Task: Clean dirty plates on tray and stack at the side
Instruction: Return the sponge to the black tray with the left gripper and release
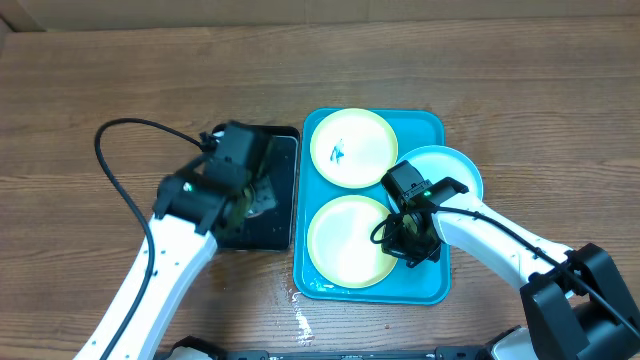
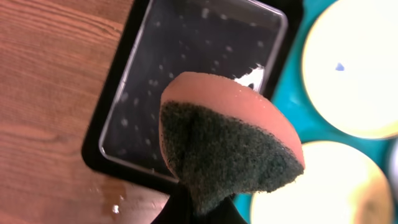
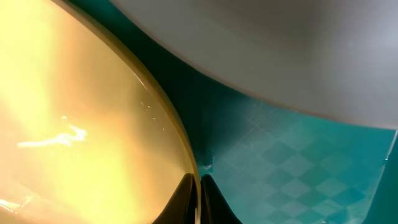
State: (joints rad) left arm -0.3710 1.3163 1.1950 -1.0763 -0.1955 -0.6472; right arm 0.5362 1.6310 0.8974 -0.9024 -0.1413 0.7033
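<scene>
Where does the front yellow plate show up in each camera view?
Overhead: front plate, lower centre of the tray.
Left wrist: bottom right, beside the sponge.
Right wrist: fills the left half.
Shared landmark: the turquoise tray under it.

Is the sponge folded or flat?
Folded: the left gripper pinches the sponge, bunching its green scrubby side into a crease.

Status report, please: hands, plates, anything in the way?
Left hand shut on sponge, over black tray. Right hand shut on rim of near plate, in turquoise tray. Far plate smeared blue. Blue-rimmed plate crowds right hand.
</scene>
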